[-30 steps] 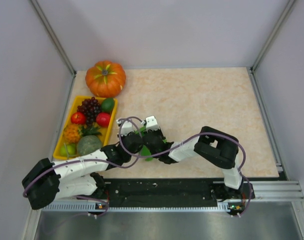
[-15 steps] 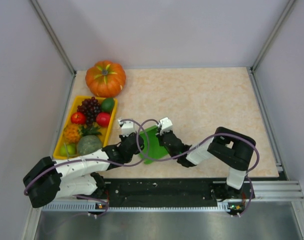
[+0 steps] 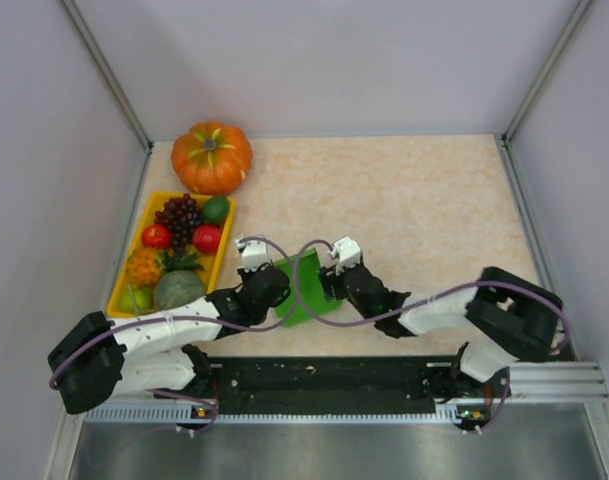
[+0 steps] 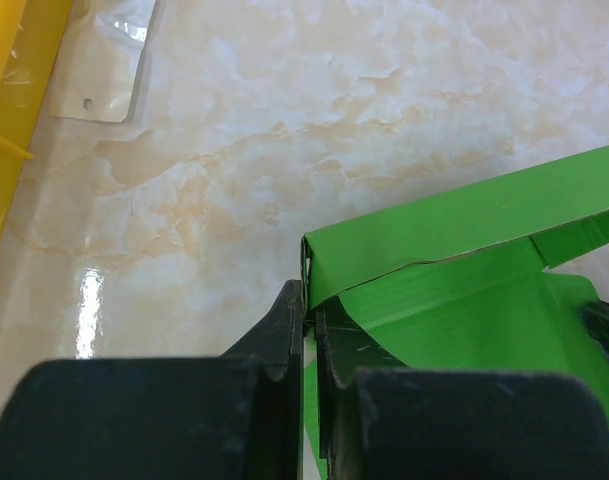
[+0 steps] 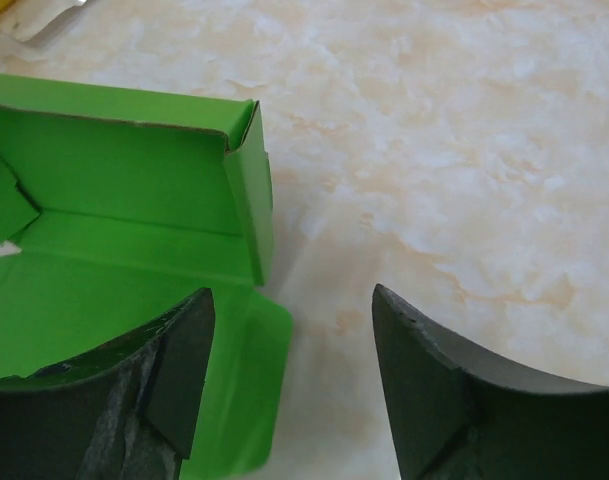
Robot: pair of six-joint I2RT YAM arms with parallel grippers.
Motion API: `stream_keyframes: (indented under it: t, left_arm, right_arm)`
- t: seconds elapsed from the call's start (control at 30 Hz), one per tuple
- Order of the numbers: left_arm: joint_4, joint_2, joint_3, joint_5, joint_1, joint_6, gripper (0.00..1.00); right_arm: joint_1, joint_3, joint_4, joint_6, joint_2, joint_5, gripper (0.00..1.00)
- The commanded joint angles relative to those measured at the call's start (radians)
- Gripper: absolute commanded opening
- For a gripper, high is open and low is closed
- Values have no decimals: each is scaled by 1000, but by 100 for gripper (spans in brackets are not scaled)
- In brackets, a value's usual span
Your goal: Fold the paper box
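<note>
Left tool (image 4: 306,300): shut narrow, pinching a corner edge of the box (image 4: 454,300); thin card between the tips.
Right tool (image 5: 289,305): wide, holding nothing; one tip over the box's rounded flap, the other over bare worktop (image 5: 464,150).
Box: on the worktop between the two tools; one wall raised ahead of the right tool, end tab bent round its corner, floor panel flat below.
Risk, wall: likely to spring flat with no second grip on it; crease seemingly only half set.
Risk, pinch: single-corner hold; sheet prone to dragging, swivelling or crumpling under any pull from the left tool.
Risk, flap: close under the right tool's near tip; open to pinning or crushing on a descent.
Risk, tray (image 4: 4,80): ahead-left of the left tool; exposed to a knock from a wide swing.
Hidden, top view: both tools' tips and much of the box masked by arms and cables.
Hidden, left wrist: box's far end cut off at the frame edge; lower part behind the tool.
Hidden, right wrist: box's left part cut off; contact between near tip and flap impossible to tell.
Unclear: small dark shape at the box's inner left edge, probably the left tool.
</note>
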Motion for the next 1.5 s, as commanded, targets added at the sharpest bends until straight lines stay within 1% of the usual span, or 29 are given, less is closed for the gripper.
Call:
stream_keyframes:
  t: [0.0,0.07,0.1,0.13,0.17,0.2,0.23,0.27,0.3,0.33,0.37,0.4,0.43,0.5,0.63,0.8,0.9,0.93,0.97,1.03,1.1,1.13,1.17,1.2,1.27,1.3,1.37,1.4,1.47]
  left_arm:
    - [2,18,54,-49,-2,-13,0]
    - [-12,24,60,-43,-1,-16,0]
    - [-21,26,63,-43,1,-22,0]
    - [-30,27,71,-38,1,-39,0]
    - [-58,27,76,-35,1,-52,0]
    - [-64,26,77,-29,2,-65,0]
    - [-67,24,77,-21,5,-85,0]
    - [-76,17,77,-8,5,-97,0]
    - [-88,13,80,0,11,-115,0]
    - [-98,9,88,5,13,-146,0]
    - [-107,4,92,21,13,-157,0]
    - [-122,1,97,28,14,-171,0]
    - [-130,1,106,32,14,-195,0]
    - [-150,10,115,45,14,-223,0]
    - [-187,41,137,55,14,-290,0]
    - [-205,55,139,74,13,-350,0]
    - [-208,61,145,92,16,-387,0]
    - [-210,61,146,103,17,-395,0]
    - [-216,62,146,106,17,-405,0]
    - [-217,63,151,117,19,-428,0]
    - [-230,66,152,124,19,-451,11]
    - [-225,66,149,129,17,-453,16]
    - [-221,64,148,138,19,-453,26]
    - [-217,63,142,144,19,-451,34]
    - [-204,44,135,173,19,-433,47]
    - [-178,33,128,192,19,-386,62]
    - [-170,-12,126,257,24,-327,70]
    - [-171,-35,131,284,24,-274,78]
    - [-176,-129,129,347,24,-203,86]
  right_arm:
    - [-5,27,-376,99,-278,-65,68]
    - [-11,87,-605,172,-374,-77,73]
    - [-19,143,-793,239,-394,-83,76]
    - [-39,166,-893,293,-407,-121,78]
    - [-65,186,-975,358,-413,-170,82]
    - [-144,197,-1071,489,-419,-239,83]
    - [-178,185,-1084,558,-425,-393,83]
    - [-206,165,-1082,627,-433,-464,83]
    - [-217,123,-1060,686,-453,-498,83]
    - [-212,99,-995,770,-467,-567,83]
    - [-209,70,-947,824,-487,-569,84]
    - [-208,2,-892,876,-505,-571,84]
    - [-202,-34,-764,951,-534,-578,85]
    - [-186,-60,-709,1010,-539,-556,86]
    - [-136,-42,-672,1036,-510,-505,86]
    - [-71,-31,-605,1128,-418,-444,82]
    - [-48,-4,-571,1144,-355,-428,66]
    - [-48,7,-572,1144,-341,-425,55]
    - [-47,18,-575,1144,-330,-424,49]
    - [-41,48,-600,1151,-303,-413,42]
    - [-41,85,-649,1154,-286,-407,41]
    - [-39,96,-673,1156,-283,-389,35]
    - [-41,120,-696,1159,-281,-381,30]
    - [-39,136,-751,1157,-281,-361,21]
    - [-42,179,-823,1130,-286,-344,10]
    - [-51,196,-871,1118,-287,-326,5]
    - [-73,234,-988,1079,-292,-336,0]
    - [-82,240,-1012,1034,-296,-359,0]
    - [-142,265,-1110,940,-303,-405,0]
